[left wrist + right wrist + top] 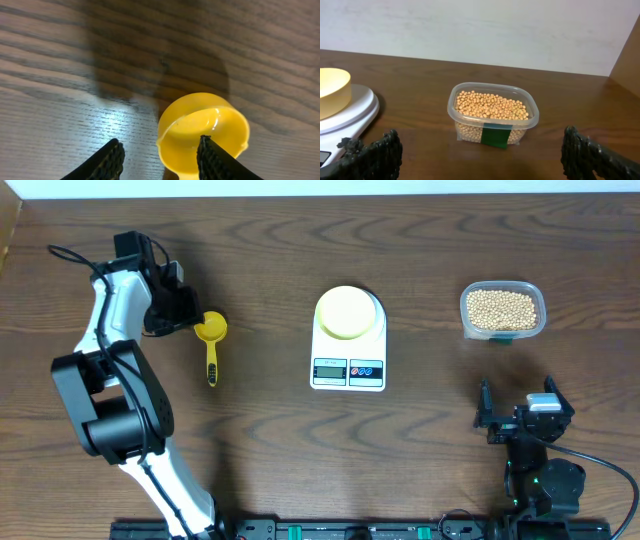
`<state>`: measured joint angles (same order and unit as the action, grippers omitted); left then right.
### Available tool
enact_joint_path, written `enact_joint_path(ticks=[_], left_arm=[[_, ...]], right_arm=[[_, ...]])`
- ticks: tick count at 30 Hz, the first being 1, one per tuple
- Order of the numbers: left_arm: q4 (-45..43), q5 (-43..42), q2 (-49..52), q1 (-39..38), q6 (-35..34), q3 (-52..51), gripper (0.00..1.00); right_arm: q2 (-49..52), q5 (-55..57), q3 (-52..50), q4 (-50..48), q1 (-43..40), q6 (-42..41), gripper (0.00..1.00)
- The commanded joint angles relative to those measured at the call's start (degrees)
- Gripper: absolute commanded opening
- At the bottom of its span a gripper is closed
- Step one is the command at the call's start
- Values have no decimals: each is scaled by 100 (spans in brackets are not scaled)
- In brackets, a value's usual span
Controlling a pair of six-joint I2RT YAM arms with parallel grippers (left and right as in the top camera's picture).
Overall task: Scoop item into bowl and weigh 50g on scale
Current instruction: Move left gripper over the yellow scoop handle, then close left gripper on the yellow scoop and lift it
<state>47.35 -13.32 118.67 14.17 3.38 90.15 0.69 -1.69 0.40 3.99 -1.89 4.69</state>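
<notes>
while the left gripper (160,150) is hovering, jaws spread, at the yellow scoop (202,131), one finger is overlapping the cup rather than straddling it. judging: it is needing to centre on the scoop before closing. right gripper (480,144) is held above the table, jaws wide apart, facing the beans (491,106) in the clear container (454,112). bowl (347,311) is resting on the scale (348,370), no beans showing inside.

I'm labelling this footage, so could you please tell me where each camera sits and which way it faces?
Overhead: above the table, facing down at scoop, scale, bowl, beans; left arm and right arm show.
Left wrist: on the left arm, facing down at the scoop; left claw shows.
Right wrist: on the right arm, facing forward at beans and scale; right claw shows.
Shared: overhead and left wrist see the scoop.
</notes>
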Motion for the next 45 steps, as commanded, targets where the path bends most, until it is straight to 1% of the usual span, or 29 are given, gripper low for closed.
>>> enact_joint_path(ticks=[1, 7, 12, 19, 26, 29, 37, 39, 45], left_arm=[[31, 76, 205, -50, 85, 2, 49], [-127, 310, 264, -140, 83, -238, 43], [-304, 310, 264, -179, -20, -293, 38], [-688, 398, 264, -302, -66, -564, 38], [-697, 396, 271, -302, -63, -573, 36], [-699, 396, 273, -302, -63, -573, 33], [-723, 396, 286, -302, -63, -590, 32], [-734, 396, 289, -302, -63, -608, 30], [-973, 396, 291, -302, -63, -898, 26]], right_arm=[[-39, -17, -9, 17, 55, 9, 99], [-39, -17, -9, 17, 55, 11, 99], [-39, -17, -9, 17, 55, 11, 99], [-39, -17, -9, 17, 55, 11, 99], [-39, -17, -9, 17, 55, 9, 99], [-39, -17, -9, 17, 55, 9, 99], [-39, -17, -9, 17, 55, 9, 99], [-39, -17, -9, 17, 55, 11, 99], [-39, -17, -9, 17, 55, 9, 99]])
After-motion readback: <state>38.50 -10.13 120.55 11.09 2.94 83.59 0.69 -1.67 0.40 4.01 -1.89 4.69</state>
